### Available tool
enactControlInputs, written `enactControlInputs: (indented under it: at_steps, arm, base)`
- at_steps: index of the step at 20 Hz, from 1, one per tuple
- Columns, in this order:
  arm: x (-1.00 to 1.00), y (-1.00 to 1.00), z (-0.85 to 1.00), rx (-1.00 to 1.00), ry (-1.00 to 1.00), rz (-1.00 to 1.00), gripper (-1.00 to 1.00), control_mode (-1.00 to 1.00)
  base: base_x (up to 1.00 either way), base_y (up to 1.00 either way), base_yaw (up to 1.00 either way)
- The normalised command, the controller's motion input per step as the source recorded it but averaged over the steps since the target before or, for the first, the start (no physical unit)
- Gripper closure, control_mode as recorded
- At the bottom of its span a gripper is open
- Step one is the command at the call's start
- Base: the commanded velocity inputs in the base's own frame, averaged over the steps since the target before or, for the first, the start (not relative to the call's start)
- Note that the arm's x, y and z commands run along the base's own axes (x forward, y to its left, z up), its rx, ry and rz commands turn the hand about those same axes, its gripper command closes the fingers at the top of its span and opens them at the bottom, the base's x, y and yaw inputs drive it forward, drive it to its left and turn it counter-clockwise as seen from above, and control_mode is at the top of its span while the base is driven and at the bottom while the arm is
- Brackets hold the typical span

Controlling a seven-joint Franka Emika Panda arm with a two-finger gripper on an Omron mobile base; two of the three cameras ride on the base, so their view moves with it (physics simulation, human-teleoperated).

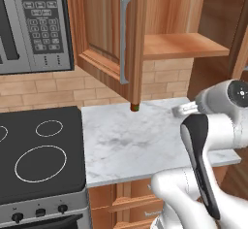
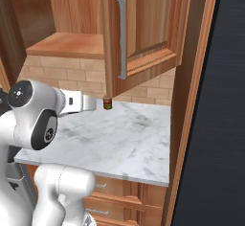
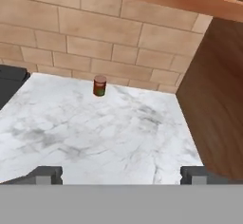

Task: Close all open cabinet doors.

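Observation:
Two reddish-brown cabinet doors stand swung open over the counter. The left door (image 1: 104, 26) shows its panelled front and silver bar handle (image 1: 125, 39); its inner face is a dark board (image 2: 9, 43). The right door (image 2: 150, 21) also shows its front and handle (image 2: 121, 38), and its edge appears as a brown board (image 1: 240, 48). Between them the cabinet's bare wooden shelf (image 1: 184, 46) is exposed. My gripper (image 3: 121, 175) hangs open and holds nothing, low over the marble counter (image 3: 109, 133), below the shelf, facing the brick back wall.
A small red-brown can (image 3: 99, 85) stands at the back of the counter by the brick wall. A black stove (image 1: 38, 150) and a microwave (image 1: 34, 24) lie to the left. A tall wooden side panel (image 2: 191, 100) and a dark appliance (image 2: 225, 124) close off the right.

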Motion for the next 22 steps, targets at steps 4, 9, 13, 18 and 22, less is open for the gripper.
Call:
enactControlInputs:
  at_steps: [4, 9, 13, 18, 22]
  arm:
    - [-0.38, -0.44, 0.16, -0.05, -0.31, 0.03, -1.0, -1.0]
    - [-0.47, -0.46, 0.01, -0.01, -0.29, 0.03, -1.0, -1.0]
    - [-0.23, -0.44, 0.0, 0.0, -0.24, 0.0, -1.0, -1.0]
    - [0.01, -0.37, -0.03, 0.0, -0.1, 0.02, -1.0, -1.0]
    - [0.25, -0.12, -0.07, 0.0, -0.08, 0.06, -1.0, -1.0]
  base:
    - [0.0, 0.0, 0.0]
    - [0.0, 0.0, 0.0]
    - [0.0, 0.0, 0.0]
    - [0.0, 0.0, 0.0]
    - [0.0, 0.0, 0.0]
